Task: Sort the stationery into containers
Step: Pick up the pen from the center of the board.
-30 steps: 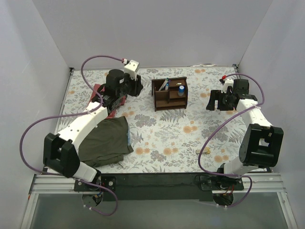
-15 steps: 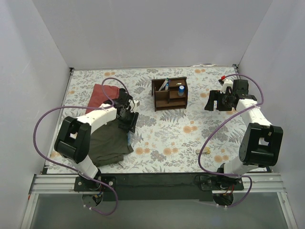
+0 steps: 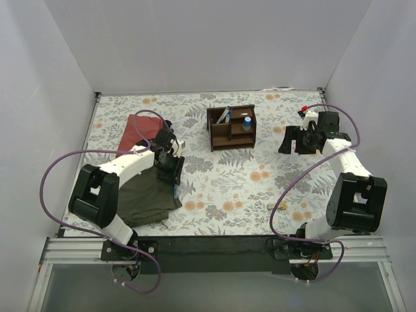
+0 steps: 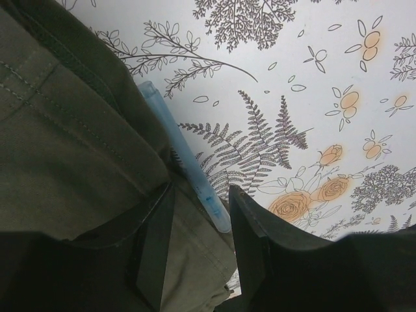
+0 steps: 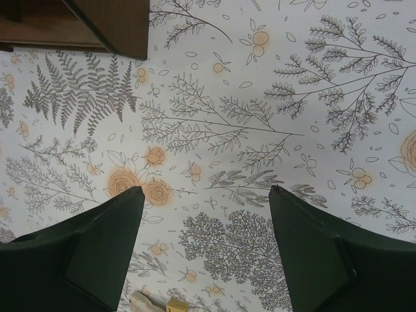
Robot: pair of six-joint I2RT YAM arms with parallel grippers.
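Since a second ago the left arm has drawn back from the red cloth [image 3: 138, 128] to the olive cloth [image 3: 146, 195]. The right arm has barely moved. The left gripper [image 4: 203, 195] has its fingers narrowly apart astride one light-blue pen [image 4: 185, 162], not clamping it. The pen lies on the bench [image 3: 260, 182] against the olive cloth's edge. The right gripper [image 5: 206, 192] hangs with its fingers wide, holding nothing.

Counted:
- one organiser [image 3: 231, 127], holding one blue-capped cylinder [image 3: 247, 122] and pens too small to count
- two cloths
- one beige block [image 3: 277, 206]
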